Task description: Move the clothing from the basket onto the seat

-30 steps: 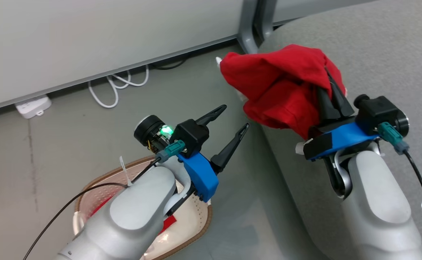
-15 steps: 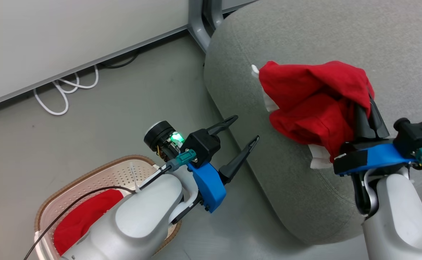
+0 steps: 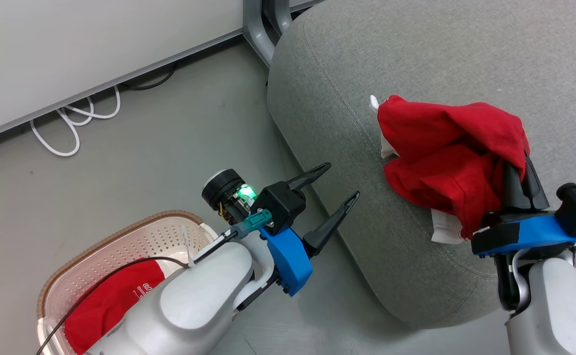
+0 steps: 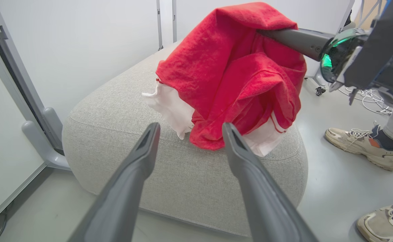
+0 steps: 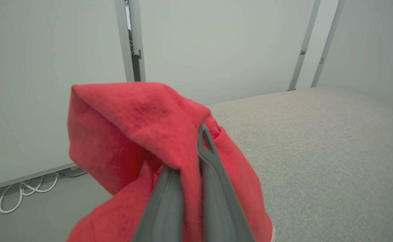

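At the seat's (image 3: 366, 74) edge, the garment (image 3: 445, 148) pinched by the right tool (image 3: 520, 185) is best set farther in before release.

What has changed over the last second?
The head camera swung, shifting the whole view. The right gripper, shut on the red garment, carried it from the edge of the seat further in. The left gripper stayed open and empty; another garment stays in the basket.

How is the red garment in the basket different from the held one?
The basket garment lies loose in the basket; the held garment hangs bunched from the right end effector over the seat. The basket garment shows white lettering; the held garment shows white lining. Both are red.
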